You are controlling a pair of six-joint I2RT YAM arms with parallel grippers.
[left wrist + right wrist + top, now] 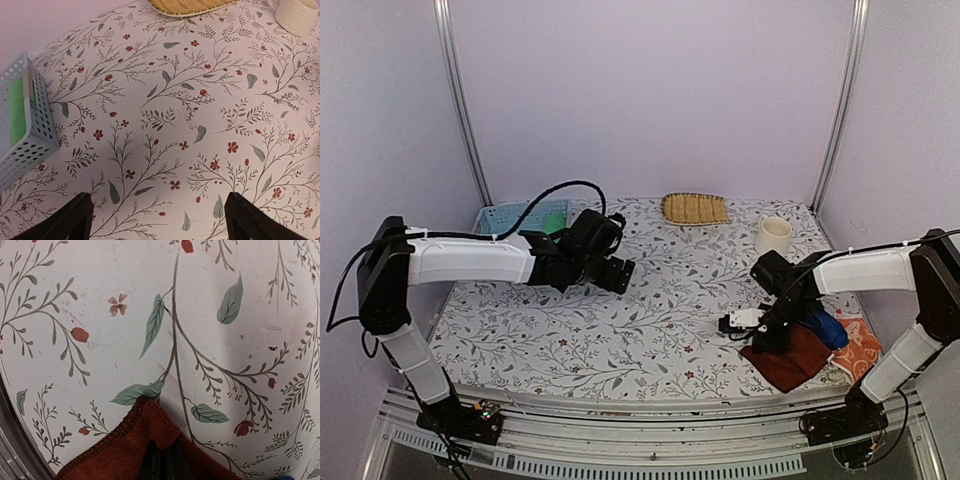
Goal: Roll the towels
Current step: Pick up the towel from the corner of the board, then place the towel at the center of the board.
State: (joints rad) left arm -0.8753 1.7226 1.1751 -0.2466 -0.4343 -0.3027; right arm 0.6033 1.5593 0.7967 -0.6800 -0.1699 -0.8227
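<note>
Right tool [165, 465] closed on corner of reddish-brown towel [110, 455], near right edge of surface [125, 340]. Left tool [157, 212] stood wide, empty. Risk: thin corner pinch could slip; one-sided pull would bunch cloth, not roll.

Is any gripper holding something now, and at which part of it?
The right gripper is shut on the reddish-brown towel, pinching it at a corner, where the hemmed edges meet. The left gripper is open and holds nothing.

straw tray [694, 208] | cream cup [773, 236] | pale blue basket [505, 213] | floral tablecloth [650, 320]
</note>
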